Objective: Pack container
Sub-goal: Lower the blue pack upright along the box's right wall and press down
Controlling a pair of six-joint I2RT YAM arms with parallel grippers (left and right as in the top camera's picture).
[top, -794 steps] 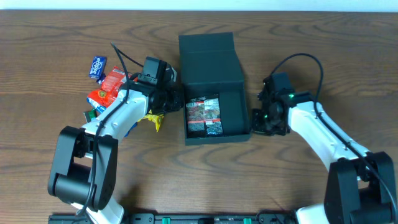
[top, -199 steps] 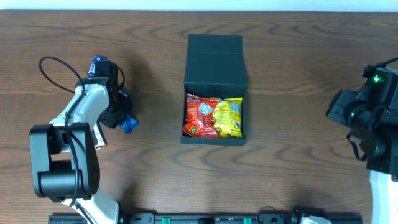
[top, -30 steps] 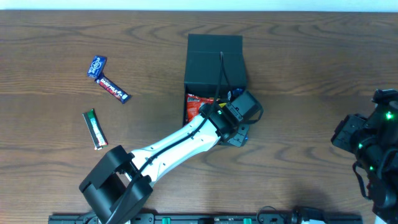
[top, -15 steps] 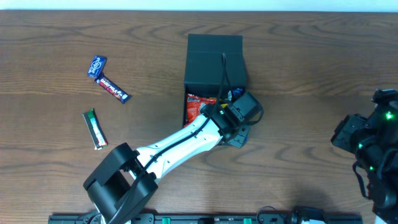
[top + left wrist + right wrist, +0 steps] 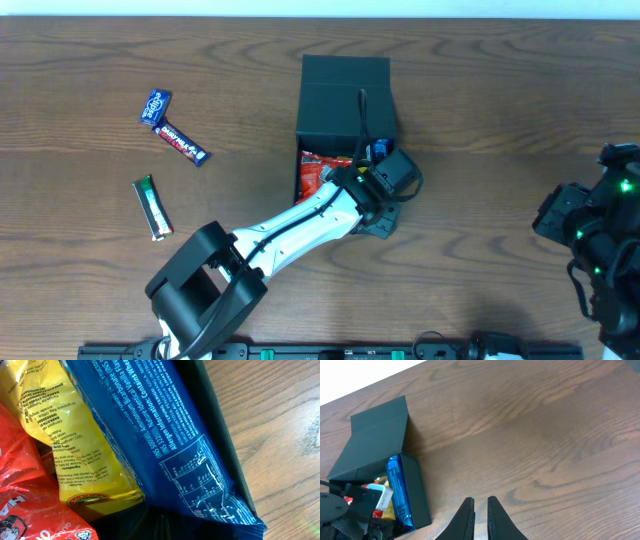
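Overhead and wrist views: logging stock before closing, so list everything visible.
container: one, dark teal-black, table centre, lid open
blue packet: one, blue, in container, right side
yellow packet: one, yellow, in container
red packet: one, red, in container, left
small wrapper: one, blue, table far left
dark bar: one, red-brown, beside it
green bar: one, green, table left
table: one, brown wood
left gripper: one, black, shut, at container
right gripper: one, black, shut, far right
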